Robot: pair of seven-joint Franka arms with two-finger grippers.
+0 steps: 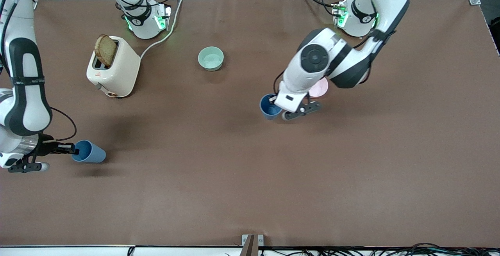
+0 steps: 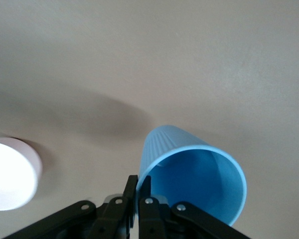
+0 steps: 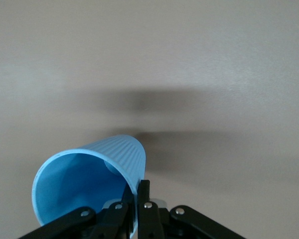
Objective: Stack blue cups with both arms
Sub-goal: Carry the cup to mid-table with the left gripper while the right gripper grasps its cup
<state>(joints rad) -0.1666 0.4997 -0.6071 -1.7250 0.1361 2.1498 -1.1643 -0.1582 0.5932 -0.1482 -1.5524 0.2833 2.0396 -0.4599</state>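
My left gripper (image 1: 274,102) is shut on the rim of one blue cup (image 1: 269,107), one finger inside and one outside; the cup is near the table's middle, beside the pink bowl (image 1: 321,87). In the left wrist view the same cup (image 2: 189,172) is pinched at its rim by the left gripper (image 2: 139,186). My right gripper (image 1: 73,148) is shut on the rim of the other blue cup (image 1: 90,152), which is held upright above the table at the right arm's end. The right wrist view shows that cup (image 3: 89,174) in the right gripper (image 3: 138,191).
A cream toaster (image 1: 113,66) with a slice of bread stands near the right arm's base. A pale green bowl (image 1: 211,58) sits farther from the front camera than the cups. The pink bowl also shows in the left wrist view (image 2: 10,174).
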